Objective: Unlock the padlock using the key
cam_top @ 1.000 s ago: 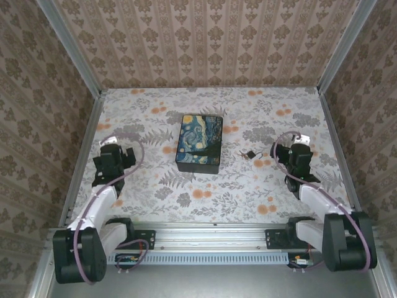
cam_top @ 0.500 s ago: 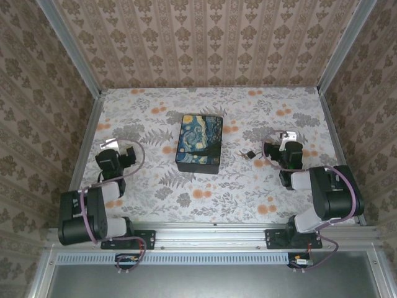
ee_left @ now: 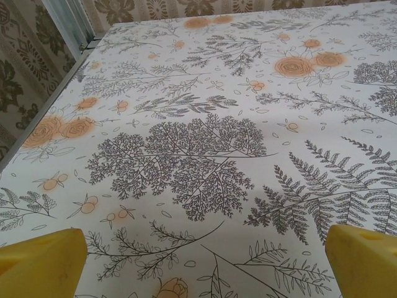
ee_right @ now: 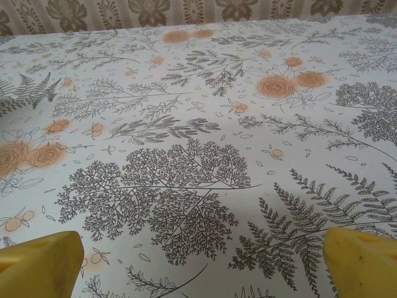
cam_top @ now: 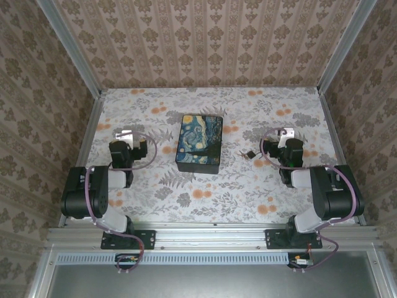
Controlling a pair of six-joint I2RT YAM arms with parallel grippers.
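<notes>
Box (cam_top: 200, 144) shut, contents hidden; padlock (cam_top: 250, 154) prob. near it; both jaws wide open, empty.

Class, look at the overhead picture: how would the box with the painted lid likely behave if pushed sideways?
The box lies flat and low on the table, so it would probably slide rather than tip. Its straight edges suggest a rigid shell, unlikely to flex. With flat sides, it should not roll.

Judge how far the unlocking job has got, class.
Nothing looks done: the padlock, just a small dark speck from above, lies untouched right of the box. The left claw and right claw gape open, holding nothing. Left: grasping and unlocking it.
</notes>
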